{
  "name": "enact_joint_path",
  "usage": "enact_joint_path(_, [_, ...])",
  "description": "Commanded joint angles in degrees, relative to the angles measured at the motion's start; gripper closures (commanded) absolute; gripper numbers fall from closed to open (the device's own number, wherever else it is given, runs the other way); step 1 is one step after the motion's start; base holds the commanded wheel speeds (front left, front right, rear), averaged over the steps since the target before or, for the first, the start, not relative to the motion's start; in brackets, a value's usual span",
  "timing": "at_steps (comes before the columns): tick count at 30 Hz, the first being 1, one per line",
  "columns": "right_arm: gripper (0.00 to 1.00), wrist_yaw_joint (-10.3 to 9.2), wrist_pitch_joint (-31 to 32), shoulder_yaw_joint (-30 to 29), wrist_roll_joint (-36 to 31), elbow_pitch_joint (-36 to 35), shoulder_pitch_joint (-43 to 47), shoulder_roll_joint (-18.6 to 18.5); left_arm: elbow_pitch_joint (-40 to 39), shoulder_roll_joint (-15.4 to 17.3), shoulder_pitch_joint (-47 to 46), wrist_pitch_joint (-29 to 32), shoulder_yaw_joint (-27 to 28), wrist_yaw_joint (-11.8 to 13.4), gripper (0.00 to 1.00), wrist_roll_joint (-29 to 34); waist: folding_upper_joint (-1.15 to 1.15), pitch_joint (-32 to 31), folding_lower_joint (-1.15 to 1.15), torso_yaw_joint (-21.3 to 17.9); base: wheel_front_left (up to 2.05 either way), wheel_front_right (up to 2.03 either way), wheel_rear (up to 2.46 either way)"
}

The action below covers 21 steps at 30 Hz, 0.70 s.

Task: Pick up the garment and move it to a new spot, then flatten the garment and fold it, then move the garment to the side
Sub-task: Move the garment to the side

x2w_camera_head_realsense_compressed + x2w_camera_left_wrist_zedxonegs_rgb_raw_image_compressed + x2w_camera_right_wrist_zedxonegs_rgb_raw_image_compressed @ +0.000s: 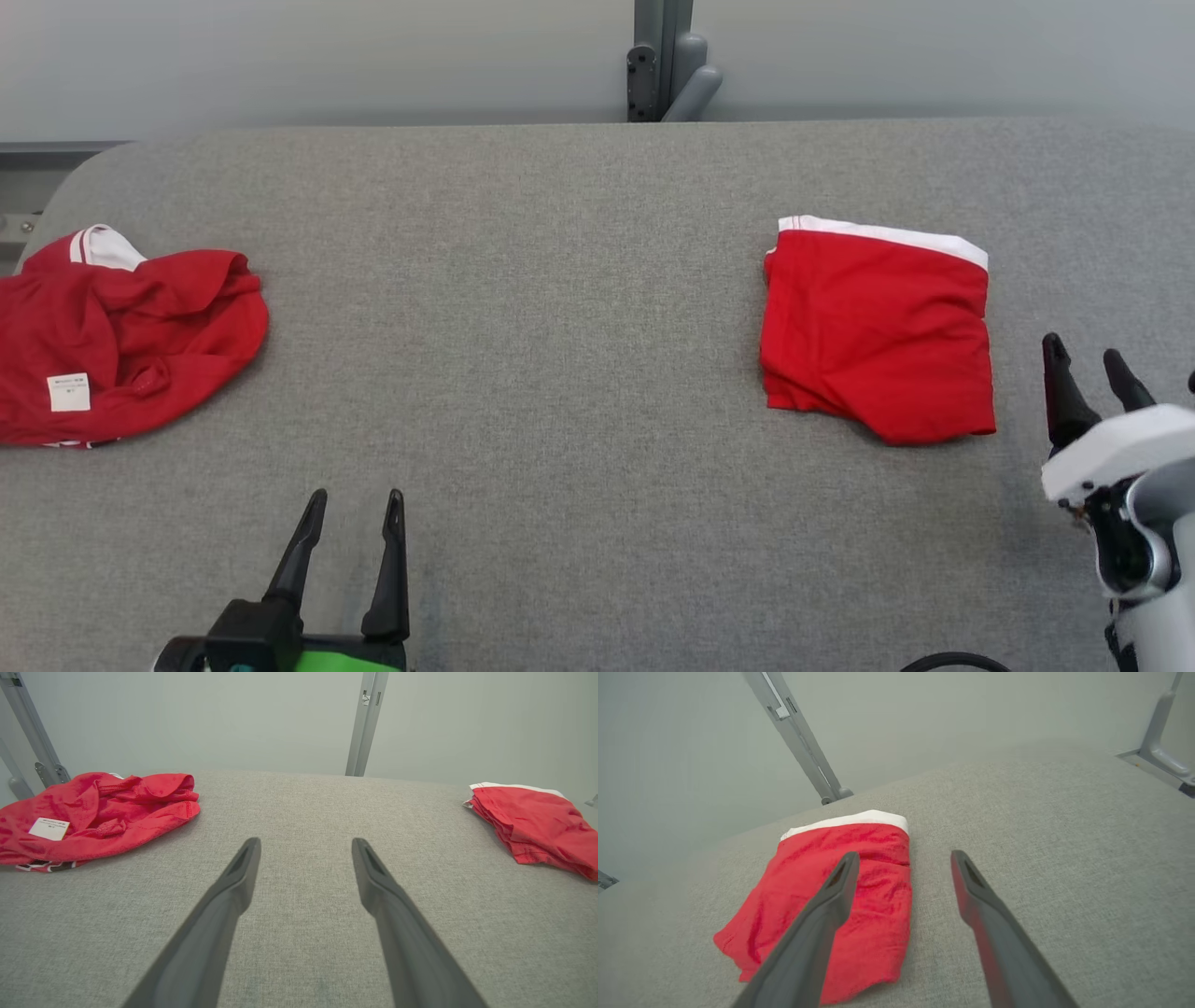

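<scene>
A crumpled red garment (121, 336) with a white collar and a white label lies at the table's left edge; the left wrist view has it at the left (98, 812). A second red garment (878, 331), folded into a neat block with a white band along its far edge, rests on the right (537, 821) (840, 900). My left gripper (355, 509) hovers open over bare cloth near the front (306, 847). Beside the folded garment's right edge, my right gripper (1088, 359) stands open with nothing between its fingers (901, 858).
The grey fabric-covered table (560, 308) spreads wide between the two garments. A grey metal post (663, 61) rises behind the far edge against a pale wall. The table's rounded left corner (65, 187) lies just beyond the crumpled garment.
</scene>
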Motion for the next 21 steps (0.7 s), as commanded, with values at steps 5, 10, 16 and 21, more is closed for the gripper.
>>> enact_joint_path(5, [0.00, -0.03, 12.5, -0.2, 1.2, 8.6, -8.0, -1.5, 0.0, 0.1, -2.8, 0.0, -1.0, -0.4, 0.00, 0.5, 0.00, 3.2, 0.00, 1.1, 0.00, 0.00, 0.00])
enact_joint_path(10, [0.00, -0.03, 16.7, -1.1, 1.0, 15.6, -14.0, -1.0, -0.1, 0.1, -4.3, 0.0, -1.9, 0.0, 0.00, -0.5, 0.00, 5.3, 0.00, 3.1, 0.00, 0.00, 0.00])
enact_joint_path(16, [0.16, -0.03, 17.4, -3.1, 1.8, 21.9, -18.2, -0.5, -0.5, 0.1, -4.9, 0.0, -3.2, 1.1, 0.00, -1.7, 0.00, 7.1, 0.00, 4.9, 0.00, 0.00, 0.00])
enact_joint_path(21, [1.00, -0.03, 17.9, -2.0, 5.0, 23.7, -20.2, 0.0, -0.8, 0.1, -5.3, 0.0, -3.2, 1.5, 0.00, -1.7, 0.00, 8.7, 0.00, 3.6, 0.00, 0.00, 0.00])
